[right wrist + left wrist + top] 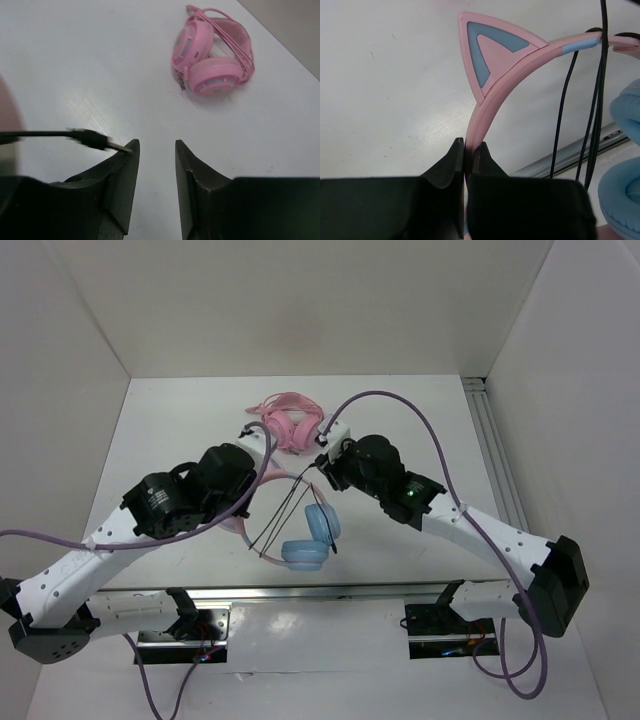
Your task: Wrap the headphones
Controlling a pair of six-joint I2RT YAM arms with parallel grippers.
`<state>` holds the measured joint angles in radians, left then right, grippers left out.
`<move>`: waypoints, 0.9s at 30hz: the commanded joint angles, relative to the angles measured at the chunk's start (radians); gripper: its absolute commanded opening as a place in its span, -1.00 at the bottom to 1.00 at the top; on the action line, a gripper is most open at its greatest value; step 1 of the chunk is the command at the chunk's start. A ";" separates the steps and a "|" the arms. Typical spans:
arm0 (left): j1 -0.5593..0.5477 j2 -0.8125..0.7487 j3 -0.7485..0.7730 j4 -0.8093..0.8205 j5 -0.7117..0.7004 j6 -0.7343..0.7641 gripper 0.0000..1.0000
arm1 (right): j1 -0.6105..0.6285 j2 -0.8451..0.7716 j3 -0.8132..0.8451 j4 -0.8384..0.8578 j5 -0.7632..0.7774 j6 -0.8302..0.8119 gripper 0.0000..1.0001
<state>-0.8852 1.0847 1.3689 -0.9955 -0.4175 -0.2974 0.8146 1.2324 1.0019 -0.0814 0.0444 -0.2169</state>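
Note:
The headphones have light blue ear cups (pixel 322 523) and a pink cat-ear headband (pixel 487 55). They hang in the air above the table's middle front, between the two arms. My left gripper (pixel 470 146) is shut on the pink headband just below the cat ear; in the top view it (pixel 265 468) sits over the band. Several strands of the thin black cable (pixel 562 115) cross the headband (pixel 285 515). My right gripper (pixel 156 145) is open. The cable's plug (pixel 95 140) rests against its left fingertip, outside the jaws. In the top view the right gripper (pixel 322 462) hangs just behind the ear cups.
All-pink headphones (pixel 290 420) with their pink cable lie at the back middle of the white table, also in the right wrist view (pixel 212 55). White walls close in the left, back and right. A metal rail (pixel 330 592) runs along the near edge.

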 commanded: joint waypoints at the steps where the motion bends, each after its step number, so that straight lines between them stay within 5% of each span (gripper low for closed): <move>1: 0.052 -0.023 0.079 0.011 0.036 0.024 -1.00 | -0.067 0.026 -0.011 0.060 0.092 0.017 -0.16; 3: 0.092 -0.023 0.093 0.021 -0.006 0.012 -1.00 | -0.094 0.036 -0.046 0.098 0.101 0.054 0.03; 12: 0.250 -0.032 0.137 0.075 0.042 -0.008 -1.00 | -0.156 0.101 -0.118 0.190 0.017 0.154 0.13; 18: 0.348 -0.032 0.024 0.136 0.097 -0.008 -1.00 | -0.157 0.139 -0.169 0.224 0.198 0.292 0.16; 23: 0.495 -0.023 -0.100 0.259 0.160 -0.017 -1.00 | -0.178 0.182 -0.115 0.073 0.437 0.471 0.26; 27: 0.609 0.017 -0.160 0.323 0.209 -0.017 -1.00 | -0.215 0.193 -0.077 -0.066 0.449 0.570 0.26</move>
<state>-0.3355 1.0924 1.2140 -0.8352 -0.2817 -0.2890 0.6220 1.4239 0.8665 -0.0505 0.3973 0.2226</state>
